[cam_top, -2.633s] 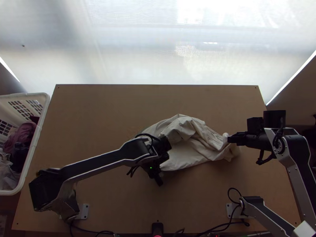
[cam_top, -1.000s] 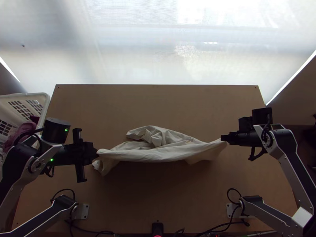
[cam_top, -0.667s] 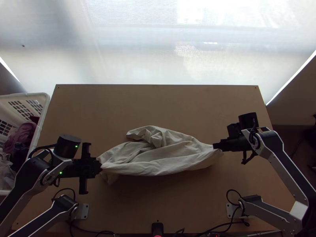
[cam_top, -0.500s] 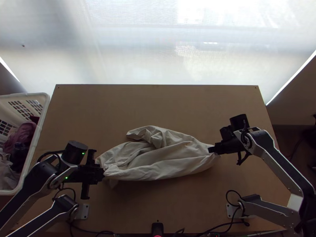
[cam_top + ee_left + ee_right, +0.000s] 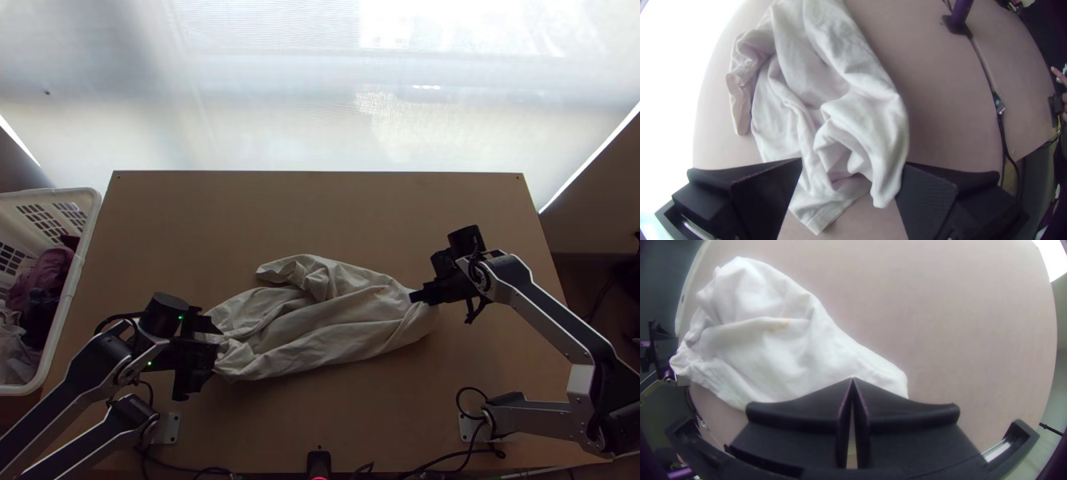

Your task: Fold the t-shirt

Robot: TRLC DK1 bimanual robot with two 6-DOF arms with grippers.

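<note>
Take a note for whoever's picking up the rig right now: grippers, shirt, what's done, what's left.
Left gripper: open, at one end of the t-shirt.
Right gripper: shut, apparently pinching the other end.
T-shirt: bunched lengthwise across the table, creased.
Done: no neat fold or flat spread visible.
Left: probably spread it flat, then fold.

It looks like a robot lab or workshop, though which cannot be told: in the top view, arm base plates (image 5: pixel 172 428) sit at seven and five o'clock on a plain wooden table (image 5: pixel 200 216), a white basket (image 5: pixel 72 296) of clothes (image 5: pixel 46 270) stands at nine, and a backlit pale screen (image 5: pixel 280 104) spans twelve.
</note>
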